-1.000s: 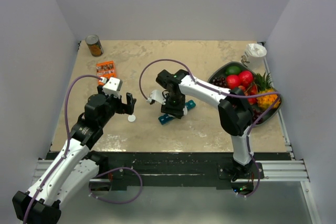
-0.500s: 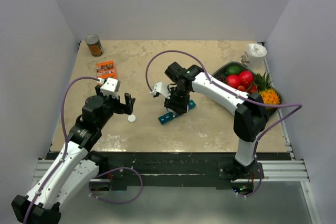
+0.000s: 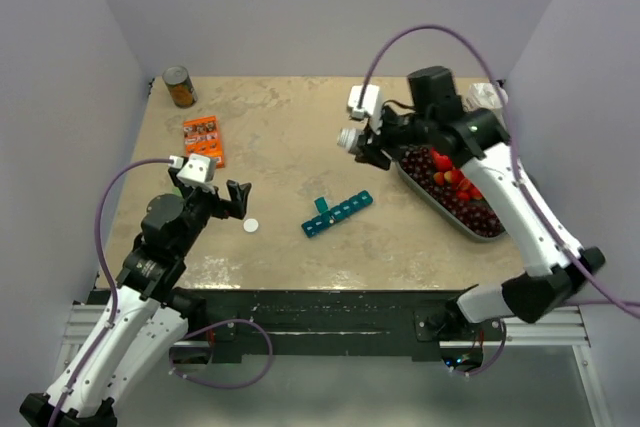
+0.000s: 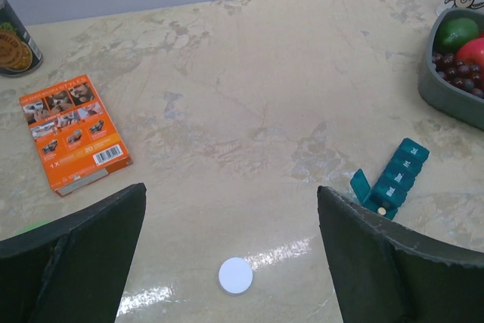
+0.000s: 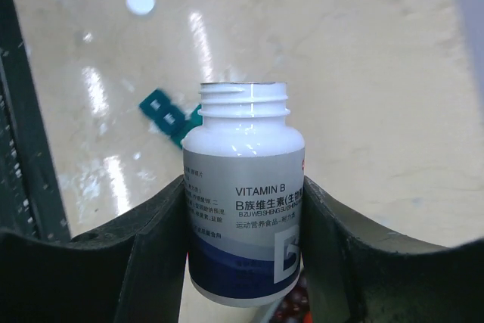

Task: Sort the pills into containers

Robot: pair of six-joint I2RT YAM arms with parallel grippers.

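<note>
The teal containers strip [image 3: 337, 213] lies flat mid-table, a lid partway along it raised [image 4: 361, 184], and one small pale pill [image 4: 382, 210] rests in that open compartment. My right gripper [image 3: 360, 142] hangs high above the table's back right, shut on an uncapped white vitamin bottle [image 5: 243, 187] whose mouth points up and to the left. The strip [image 5: 170, 115] shows far below the bottle. A round white cap [image 4: 236, 274] lies on the table between the fingers of my left gripper [image 4: 231, 213], which is open and holds nothing. In the top view the left gripper [image 3: 238, 199] sits just left of the cap [image 3: 251, 226].
A grey fruit tray [image 3: 430, 202] with grapes and red fruit stands at the right, partly under the right arm. An orange box [image 3: 203, 137] lies at the left, a can [image 3: 180, 87] in the back left corner, and a white cup [image 3: 487, 97] at the back right.
The right arm has lifted the bottle off the strip and swung it up and back to the right, near the fruit tray. The left gripper has barely shifted and stays open.
</note>
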